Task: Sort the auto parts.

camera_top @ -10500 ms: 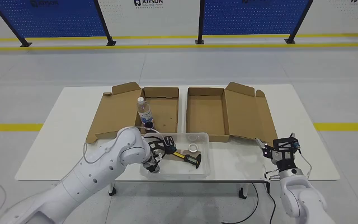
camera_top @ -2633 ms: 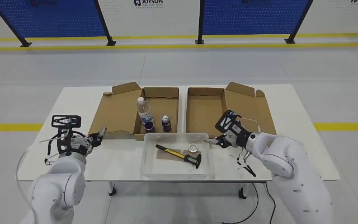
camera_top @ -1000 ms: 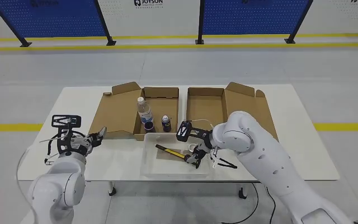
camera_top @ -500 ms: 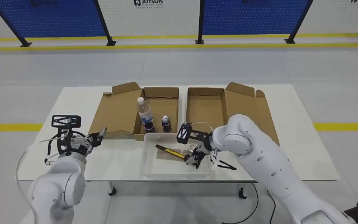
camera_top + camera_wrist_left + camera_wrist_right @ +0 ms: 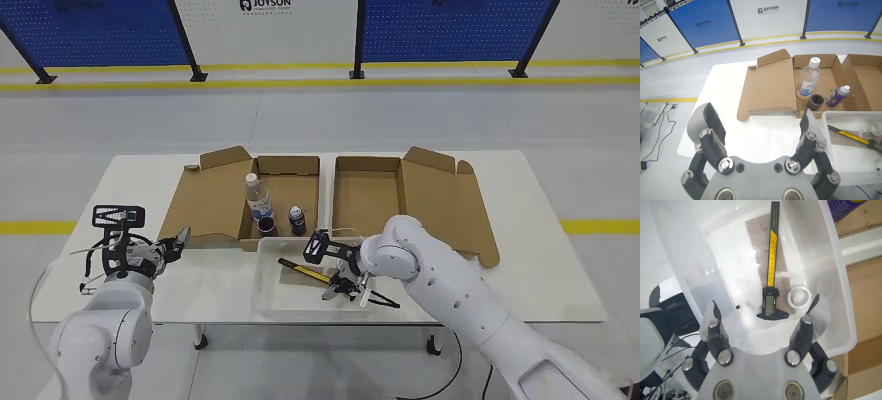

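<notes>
- Hovering over the clear plastic bin (image 5: 836, 262), the right claw (image 5: 764, 306) has its fingers spread wide and holds nothing.
- The bin sits at the front of the white desk (image 5: 130, 200), just in front of two open cardboard boxes (image 5: 370, 205).
- A yellow-and-black digital caliper (image 5: 772, 275) lies flat in the bin on a thin brown sheet (image 5: 753, 237). Its display head is nearest the claw and its beam points away.
- A small silver metal ring (image 5: 799, 306) lies just beside the display head, apparently apart from it.
- The caliper looks stiff, slim and fairly light. Its beam is smooth and lies low on the bin floor, so a pinch far out along it would probably slip or let the tool swing.
- The better hold is likely across the narrow width at or just beyond the black display head, which is thicker and closer to the balance point.
- One finger must come down between head and ring, so the ring may get nudged. The bin's near wall also crowds the approach.
- The ring is hard and slick, and best pinched across its outer edge.
- The left claw (image 5: 757, 113) is also spread and empty, above the desk's left part and well away from the bin.
- A clear water bottle (image 5: 808, 81), a blue spray can (image 5: 837, 95) and a black cylinder (image 5: 816, 101) stand in the left box.
</notes>
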Robot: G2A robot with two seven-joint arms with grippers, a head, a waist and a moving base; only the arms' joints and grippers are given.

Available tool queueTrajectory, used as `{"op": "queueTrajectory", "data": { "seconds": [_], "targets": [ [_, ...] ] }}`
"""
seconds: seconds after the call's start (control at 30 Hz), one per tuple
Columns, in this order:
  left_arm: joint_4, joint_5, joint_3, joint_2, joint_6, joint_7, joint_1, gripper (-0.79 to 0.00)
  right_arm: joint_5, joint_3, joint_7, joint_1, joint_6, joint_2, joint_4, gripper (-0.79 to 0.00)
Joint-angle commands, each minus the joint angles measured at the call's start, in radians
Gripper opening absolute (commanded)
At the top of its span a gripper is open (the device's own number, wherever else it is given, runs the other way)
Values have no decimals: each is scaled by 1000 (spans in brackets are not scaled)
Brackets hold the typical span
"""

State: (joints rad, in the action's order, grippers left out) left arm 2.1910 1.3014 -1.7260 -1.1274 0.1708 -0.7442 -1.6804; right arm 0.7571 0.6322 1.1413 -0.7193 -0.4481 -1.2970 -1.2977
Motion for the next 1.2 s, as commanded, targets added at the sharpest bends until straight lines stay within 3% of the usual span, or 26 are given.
{"op": "queueTrajectory", "data": {
  "seconds": [0.0, 0.07, 0.3, 0.37, 0.5, 0.77, 0.87, 1.17],
  "targets": [
    [0, 0, 0, 0, 0, 0, 0, 0, -9, -25, -6, 19, 2, -14, 34, -126],
    [0, 0, 0, 0, 0, 0, 0, 0, -13, -46, -13, 33, 1, -27, 65, -83],
    [0, 0, 0, 0, 0, 0, 0, 0, -29, -105, -18, 70, 4, -67, 170, -135],
    [0, 0, 0, 0, 0, 0, 0, 0, -17, -129, 0, 82, 8, -80, 193, -49],
    [0, 0, 0, 0, 0, 0, 0, 0, -43, -152, -8, 94, 0, -103, 242, -65],
    [0, 0, 0, 0, 0, 0, 0, 0, -59, -177, -20, 121, -9, -137, 303, -243],
    [0, 0, 0, 0, 0, 0, 0, 0, -62, -182, -18, 129, -10, -146, 315, -366],
    [0, 0, 0, 0, 0, 0, 0, 0, -54, -192, -6, 141, -2, -165, 362, -437]
  ]
}}
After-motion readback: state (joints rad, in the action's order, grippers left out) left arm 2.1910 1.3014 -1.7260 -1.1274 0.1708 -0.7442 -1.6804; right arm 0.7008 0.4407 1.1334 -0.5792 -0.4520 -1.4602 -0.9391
